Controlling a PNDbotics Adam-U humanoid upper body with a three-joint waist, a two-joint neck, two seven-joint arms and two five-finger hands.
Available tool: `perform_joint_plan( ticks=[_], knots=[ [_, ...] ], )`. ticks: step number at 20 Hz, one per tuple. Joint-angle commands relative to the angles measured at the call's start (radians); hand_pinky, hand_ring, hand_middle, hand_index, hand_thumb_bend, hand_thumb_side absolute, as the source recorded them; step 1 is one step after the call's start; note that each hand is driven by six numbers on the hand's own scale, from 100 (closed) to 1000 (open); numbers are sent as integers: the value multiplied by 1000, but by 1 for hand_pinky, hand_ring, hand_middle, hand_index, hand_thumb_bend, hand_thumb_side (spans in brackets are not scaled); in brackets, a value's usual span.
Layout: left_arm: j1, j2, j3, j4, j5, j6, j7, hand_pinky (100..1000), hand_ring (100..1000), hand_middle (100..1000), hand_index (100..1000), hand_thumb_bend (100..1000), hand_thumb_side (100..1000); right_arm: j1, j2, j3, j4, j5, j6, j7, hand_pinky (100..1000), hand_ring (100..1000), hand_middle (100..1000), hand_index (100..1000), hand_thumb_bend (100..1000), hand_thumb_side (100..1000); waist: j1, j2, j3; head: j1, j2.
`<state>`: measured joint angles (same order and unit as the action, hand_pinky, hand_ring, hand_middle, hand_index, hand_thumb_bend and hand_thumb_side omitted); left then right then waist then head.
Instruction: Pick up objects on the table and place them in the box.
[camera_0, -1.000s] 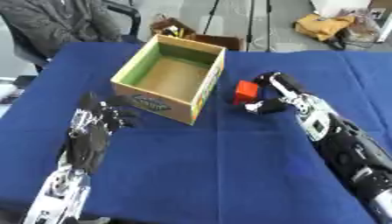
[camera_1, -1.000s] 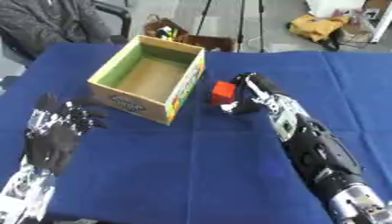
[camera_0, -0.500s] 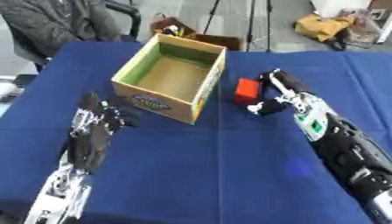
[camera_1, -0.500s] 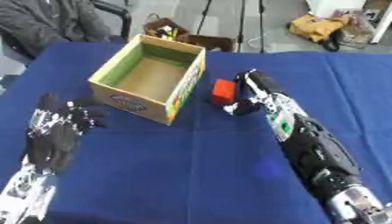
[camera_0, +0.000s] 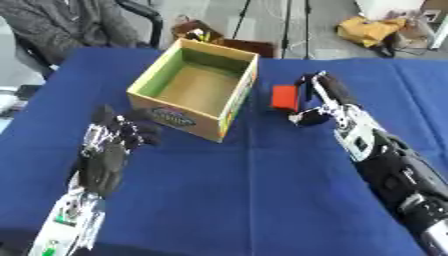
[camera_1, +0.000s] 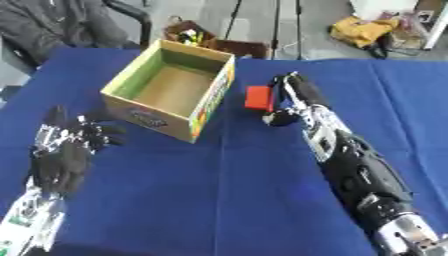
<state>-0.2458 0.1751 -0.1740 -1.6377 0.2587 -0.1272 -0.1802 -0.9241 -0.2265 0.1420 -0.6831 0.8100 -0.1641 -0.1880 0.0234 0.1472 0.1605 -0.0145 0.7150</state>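
A small red block (camera_0: 283, 97) is held just above the blue table just right of the open cardboard box (camera_0: 194, 89), whose green-lined inside shows only its brown bottom. My right hand (camera_0: 318, 100) is at the block's right side, fingers stretched along it and thumb low beside it, gripping it. Held above the cloth at the lower left is my left hand (camera_0: 111, 145), open with fingers spread, holding nothing, left of the box's front corner.
The blue cloth table (camera_0: 245, 200) runs to the near edge. Behind it, a chair with a dark jacket (camera_0: 70, 25), a brown box with small items (camera_0: 210, 37) and a yellow bag (camera_0: 372, 30) are on the floor.
The right hand has drawn in against the red block's right side. The left hand stays in place. The view has not shifted.
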Motion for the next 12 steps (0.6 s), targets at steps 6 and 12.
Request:
perform_joint_plan(
  ticks=[6,12],
  knots=[
    [-4,6,-1,-15,2,-1,-4,636,688,717,790,420,1000,-38,-16,18,-89,-94,17,-13,624,588,306,366,100,100,1,-21,12,-6,-8],
    [-5,-4,-15,-12,5,1,-17,636,688,717,790,423,1000,-60,-32,27,-134,-136,32,-7,625,587,307,366,100,100,-4,-20,59,-25,-22]
  ],
)
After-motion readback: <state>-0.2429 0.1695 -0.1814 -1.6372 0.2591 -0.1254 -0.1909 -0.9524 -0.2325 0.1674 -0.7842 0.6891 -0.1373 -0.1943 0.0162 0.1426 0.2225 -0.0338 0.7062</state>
